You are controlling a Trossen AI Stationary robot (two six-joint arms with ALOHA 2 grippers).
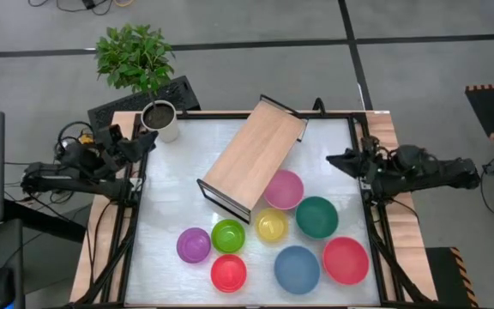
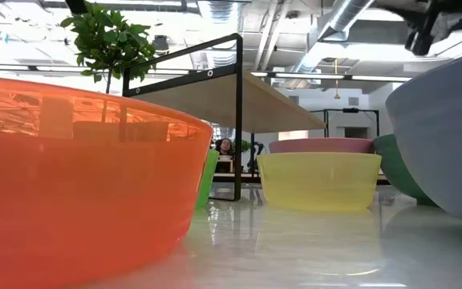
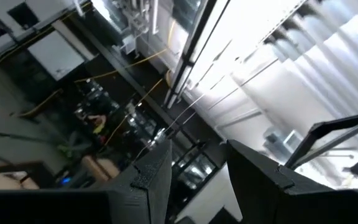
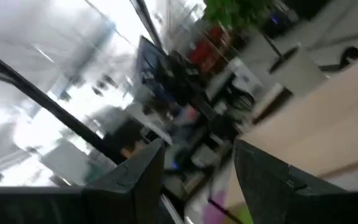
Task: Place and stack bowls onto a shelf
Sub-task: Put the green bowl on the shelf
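Note:
The light-wood shelf (image 1: pixel 256 154) stands slantwise on its dark frame at mid-table; the low view shows the shelf (image 2: pixel 239 100) from below its board. Near of it the bowls sit upright on the table: pink (image 1: pixel 283 189), teal (image 1: pixel 316 217), blue (image 1: pixel 297 269), red-pink (image 1: pixel 346 260), yellow (image 1: pixel 272 225), green (image 1: pixel 228 236), purple (image 1: pixel 194 245), red (image 1: pixel 228 273). The low view shows the red bowl (image 2: pixel 70 168) close up, and the yellow bowl (image 2: pixel 319 181). My left gripper (image 1: pixel 148 142) (image 3: pixel 197 168) hovers open at the table's left edge. My right gripper (image 1: pixel 337 160) (image 4: pixel 197 168) hovers open at the right edge.
A white pot with soil and a green plant (image 1: pixel 159 120) stands at the table's far left corner, close to my left gripper. A dark keyboard (image 1: pixel 144 103) lies beyond the far edge. Bare tabletop (image 1: pixel 170 197) lies left of the shelf and along the far right.

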